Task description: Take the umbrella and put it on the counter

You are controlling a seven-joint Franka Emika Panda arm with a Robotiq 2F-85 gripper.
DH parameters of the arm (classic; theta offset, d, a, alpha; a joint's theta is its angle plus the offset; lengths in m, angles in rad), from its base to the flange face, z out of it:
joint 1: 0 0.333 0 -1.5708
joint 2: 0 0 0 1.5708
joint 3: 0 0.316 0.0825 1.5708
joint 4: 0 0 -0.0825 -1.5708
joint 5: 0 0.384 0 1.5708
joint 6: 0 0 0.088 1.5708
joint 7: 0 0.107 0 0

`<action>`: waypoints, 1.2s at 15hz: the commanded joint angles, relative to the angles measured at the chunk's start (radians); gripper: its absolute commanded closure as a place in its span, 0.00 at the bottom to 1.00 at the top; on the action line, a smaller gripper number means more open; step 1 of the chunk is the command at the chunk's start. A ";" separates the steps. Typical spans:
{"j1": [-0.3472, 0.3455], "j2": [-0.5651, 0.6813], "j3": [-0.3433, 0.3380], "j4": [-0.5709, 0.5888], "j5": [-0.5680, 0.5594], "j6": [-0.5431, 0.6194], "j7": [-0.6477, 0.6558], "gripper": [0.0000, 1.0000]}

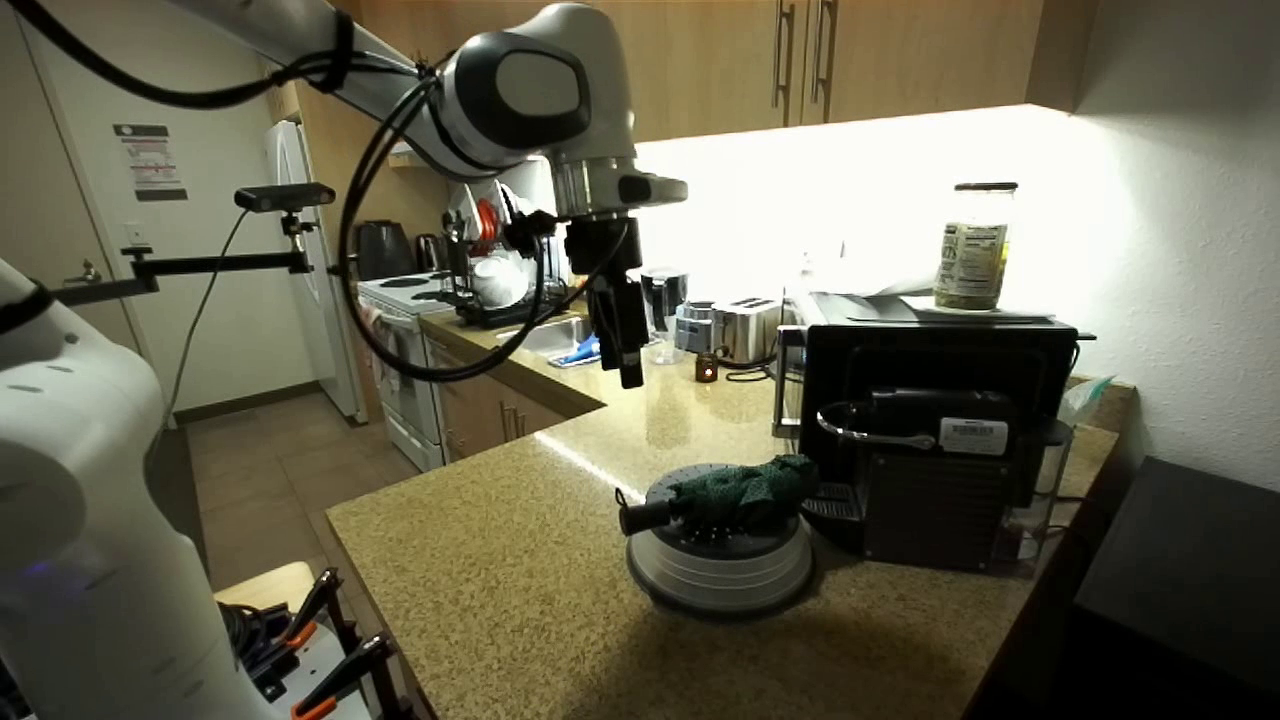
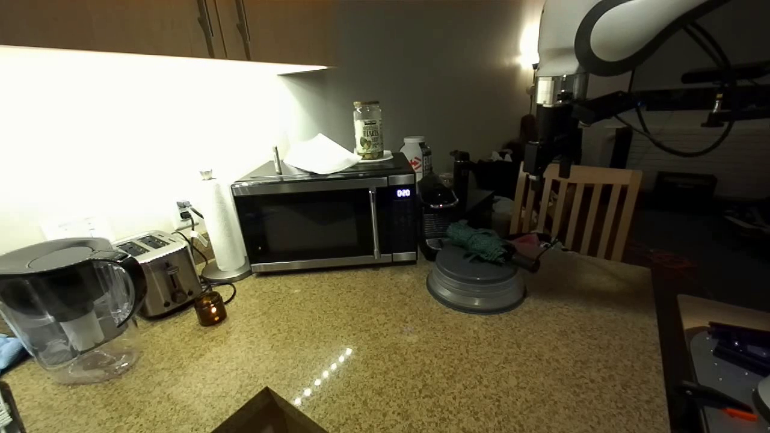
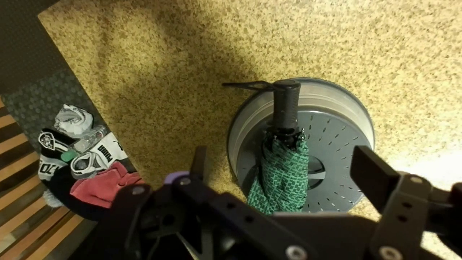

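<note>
In the wrist view I look down on a round grey dish (image 3: 334, 142) below the fingers (image 3: 375, 177); in an exterior view I find a jar (image 2: 369, 132), microwave (image 2: 313, 225) and toaster (image 2: 171, 273) left of them, a wooden chair (image 2: 604, 175) behind.

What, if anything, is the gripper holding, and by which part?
Nothing is held: the gripper stands open, clear of the umbrella, which lies on the round grey dish.

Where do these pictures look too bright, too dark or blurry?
In both exterior views, the wall under the cupboards is washed out nearly white; in an exterior view, bright dots glint on the counter and it is dim behind the chair; in the wrist view, glare whitens the counter at right, and the gripper fingers look softer than the umbrella.
</note>
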 commanded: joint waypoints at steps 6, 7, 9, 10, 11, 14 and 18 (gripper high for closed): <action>0.023 0.117 -0.024 -0.020 -0.007 0.187 -0.092 0.00; 0.021 0.133 -0.027 -0.020 -0.010 0.199 -0.095 0.00; 0.018 0.179 -0.042 -0.014 -0.006 0.217 -0.111 0.00; 0.019 0.200 -0.051 -0.011 -0.001 0.231 -0.124 0.00; 0.020 0.218 -0.058 -0.008 0.001 0.244 -0.136 0.00; 0.021 0.269 -0.077 0.009 0.004 0.286 -0.175 0.00; 0.022 0.314 -0.097 0.034 0.016 0.352 -0.236 0.00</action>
